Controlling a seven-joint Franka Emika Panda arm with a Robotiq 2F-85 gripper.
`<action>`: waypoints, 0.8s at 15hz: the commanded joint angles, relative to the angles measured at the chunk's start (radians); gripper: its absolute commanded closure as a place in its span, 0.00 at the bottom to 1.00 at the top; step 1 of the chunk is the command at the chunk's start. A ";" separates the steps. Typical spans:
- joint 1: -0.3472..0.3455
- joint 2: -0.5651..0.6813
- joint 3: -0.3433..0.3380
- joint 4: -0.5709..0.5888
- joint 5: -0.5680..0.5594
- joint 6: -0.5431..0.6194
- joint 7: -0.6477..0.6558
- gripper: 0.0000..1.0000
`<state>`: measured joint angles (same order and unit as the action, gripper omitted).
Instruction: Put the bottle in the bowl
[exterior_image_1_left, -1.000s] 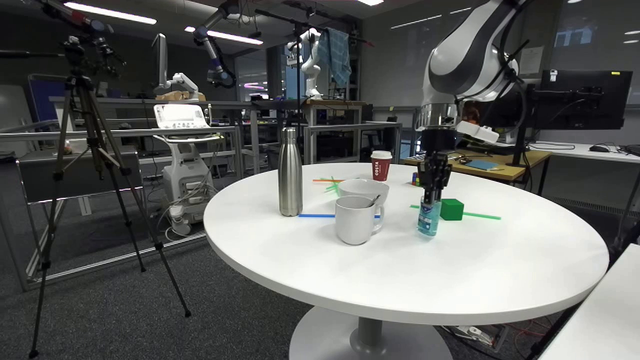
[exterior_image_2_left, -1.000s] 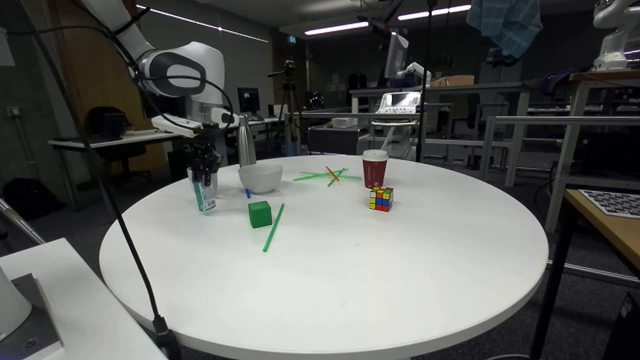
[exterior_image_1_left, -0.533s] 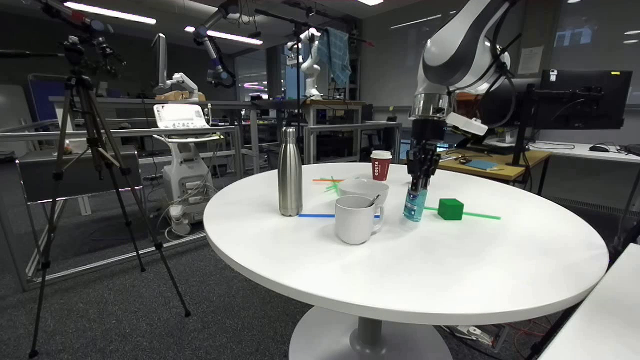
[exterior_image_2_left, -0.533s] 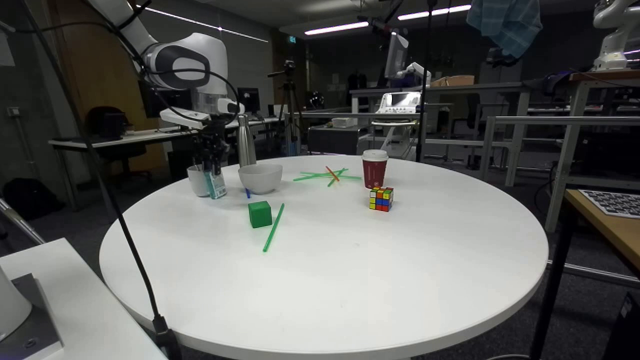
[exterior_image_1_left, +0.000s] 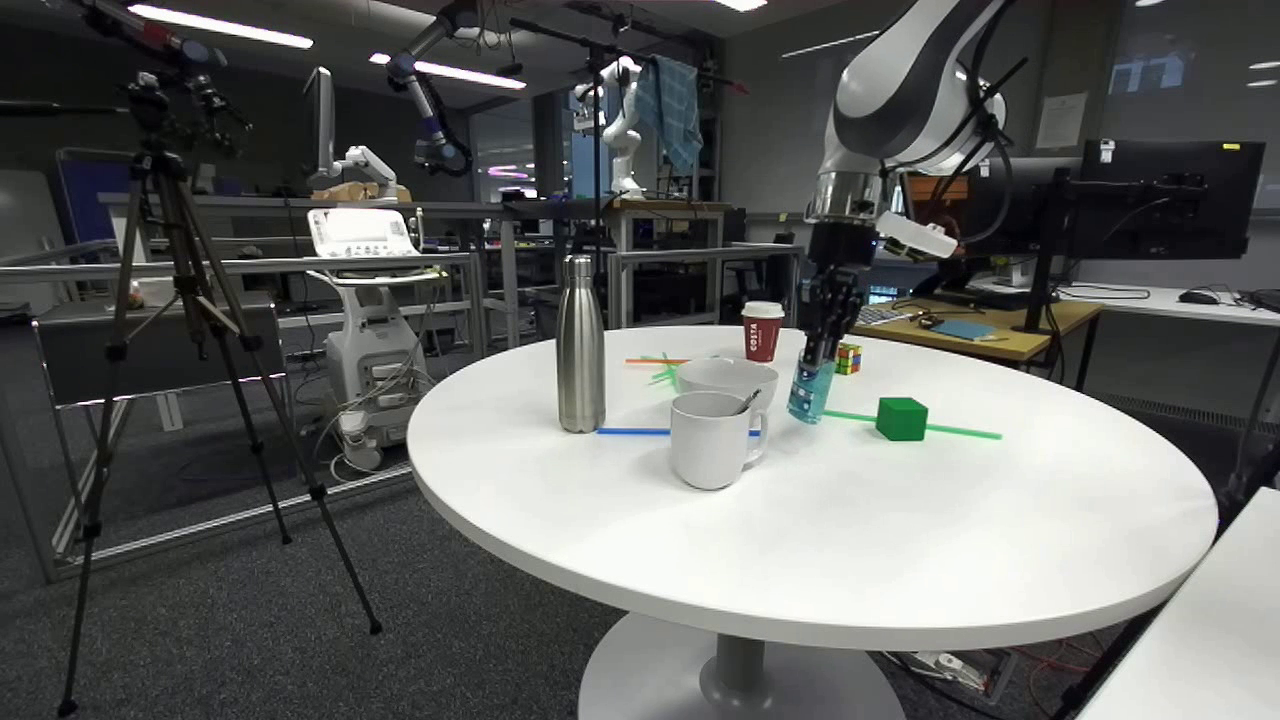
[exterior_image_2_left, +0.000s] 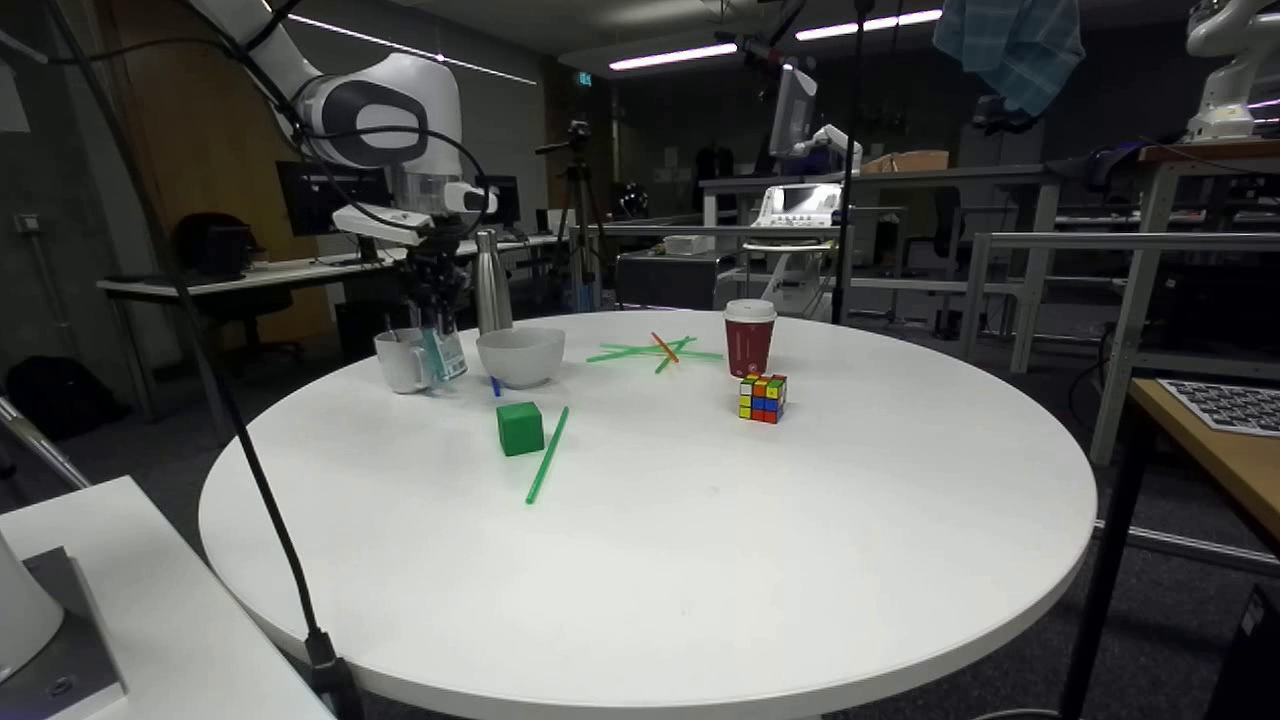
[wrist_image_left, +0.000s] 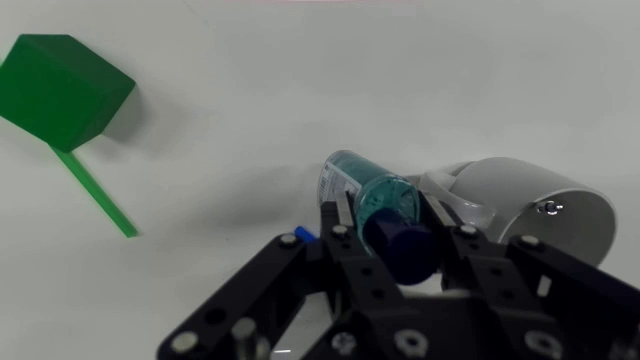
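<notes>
The teal-blue bottle (exterior_image_1_left: 808, 392) with its dark blue cap is held between the fingers of my gripper (exterior_image_1_left: 822, 352). In the wrist view the bottle (wrist_image_left: 357, 170) tilts, and its shadow falls apart from it on the table, so it hangs a little above the surface. My gripper (wrist_image_left: 382, 202) is shut on its upper part, just below the cap. The white bowl (exterior_image_2_left: 521, 358) stands on the table close beside the bottle (exterior_image_2_left: 445, 355). In an exterior view the bowl (exterior_image_1_left: 722, 374) is left of the bottle and partly behind the mug. In the wrist view the bowl is not clearly visible.
A white mug (exterior_image_1_left: 705, 445) with a spoon-like item stands close to the bottle. A silver flask (exterior_image_1_left: 580, 345) stands beyond. A green cube (exterior_image_1_left: 902, 419), straws (exterior_image_2_left: 655, 352), a Rubik's cube (exterior_image_2_left: 763, 399) and a red paper cup (exterior_image_2_left: 750, 340) are also on the round table (exterior_image_2_left: 750, 560).
My gripper has carried the bottle upward and closer to the bowl, away from its earlier place near the green cube. The bottle is more tilted now. The other objects have stayed put.
</notes>
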<state>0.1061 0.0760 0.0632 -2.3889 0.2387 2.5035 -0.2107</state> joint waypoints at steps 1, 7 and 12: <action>-0.012 0.026 0.011 0.053 -0.030 0.012 0.029 0.89; -0.011 0.048 0.011 0.110 -0.060 0.008 0.048 0.89; -0.011 0.073 0.008 0.148 -0.089 0.005 0.079 0.89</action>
<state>0.1060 0.1125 0.0632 -2.2896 0.1877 2.5042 -0.1723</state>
